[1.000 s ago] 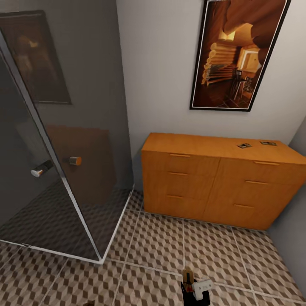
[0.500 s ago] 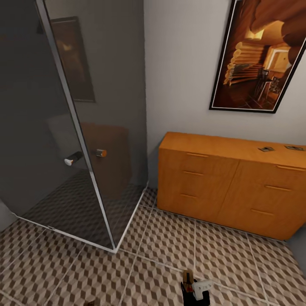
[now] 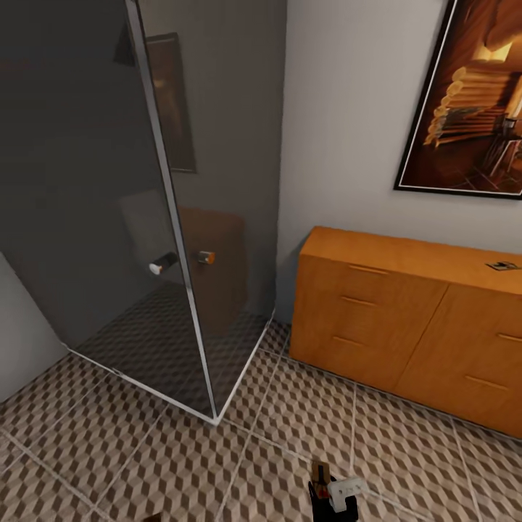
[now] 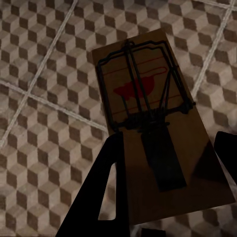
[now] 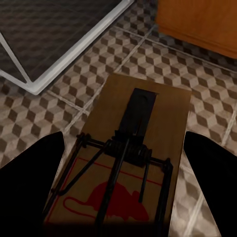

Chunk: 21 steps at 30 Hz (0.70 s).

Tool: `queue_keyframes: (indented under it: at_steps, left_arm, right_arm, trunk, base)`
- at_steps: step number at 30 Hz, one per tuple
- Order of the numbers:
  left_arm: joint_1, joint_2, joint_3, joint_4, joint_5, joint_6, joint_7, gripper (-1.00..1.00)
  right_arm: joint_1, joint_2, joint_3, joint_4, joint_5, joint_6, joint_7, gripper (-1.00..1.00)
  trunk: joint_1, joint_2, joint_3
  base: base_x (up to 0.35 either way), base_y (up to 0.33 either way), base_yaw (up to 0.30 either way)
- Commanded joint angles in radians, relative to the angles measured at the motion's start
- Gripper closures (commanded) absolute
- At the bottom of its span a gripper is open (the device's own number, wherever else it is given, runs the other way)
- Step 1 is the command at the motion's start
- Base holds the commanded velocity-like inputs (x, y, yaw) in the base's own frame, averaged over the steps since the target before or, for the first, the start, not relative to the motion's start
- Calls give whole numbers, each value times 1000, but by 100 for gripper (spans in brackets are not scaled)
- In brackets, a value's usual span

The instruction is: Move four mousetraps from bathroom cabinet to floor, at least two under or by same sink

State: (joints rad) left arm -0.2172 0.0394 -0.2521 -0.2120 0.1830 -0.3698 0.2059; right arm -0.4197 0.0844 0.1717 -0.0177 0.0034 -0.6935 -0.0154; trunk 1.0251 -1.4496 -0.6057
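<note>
While you drive with both tools loaded, here's the risk sheet:

left tool (image 4: 165, 182): clamped on a mousetrap (image 4: 148, 113), held by its plain end; wire end and red mouse print stick out over the bathroom floor (image 4: 44, 59).
right tool (image 5: 123, 182): clamped on a second mousetrap (image 5: 133, 148), fingers at both long edges, printed end nearest the camera; floor tiles and the shower's white base rail (image 5: 64, 59) show beyond it.
third trap: a small dark-wire mousetrap (image 3: 502, 265) lies on top of the cabinet (image 3: 406, 319), at the head view's right edge. I can't place the fourth.
bathroom sink: I can't place it from here, so you have to find it before releasing anything.
risk 1 – drop: each board is flat and gripped at the edges, with much of it overhanging. A jolt or hard turn could twist it out; it would land away from the sink.
risk 2 – collision: the glass shower enclosure (image 3: 145, 217) stands close on your left, its corner post near your path. Swinging wide could clip it.
risk 3 – placement: letting go here puts traps on the right tiles but nowhere near a sink, so that condition stays unmet.
writing: none readable. Traps carry only a red mouse silhouette and thin red lines. The wall picture (image 3: 471, 101) shows no text.
</note>
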Motion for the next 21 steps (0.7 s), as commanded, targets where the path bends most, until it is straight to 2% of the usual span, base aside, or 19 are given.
queue_keyframes:
  at_steps: [1, 15, 21]
  left_arm:
    - [-1, 0, -9, 0, 9, -3, 4, 100]
    - [-1, 0, -9, 4, 9, -3, 4, 100]
    - [-1, -22, -9, 17, 8, -3, 4, 100]
  right_arm:
    - [-1, 0, 3, 1, 1, -3, -2, 100]
    - [-1, 0, 3, 1, 0, -3, -2, 100]
    - [-1, 0, 3, 1, 0, -3, -2, 100]
  trunk:
    - [0, 0, -1]
    - [0, 0, -1]
    - [0, 0, -1]
  base:
    - [0, 0, 243]
    - [0, 0, 243]
    - [0, 0, 243]
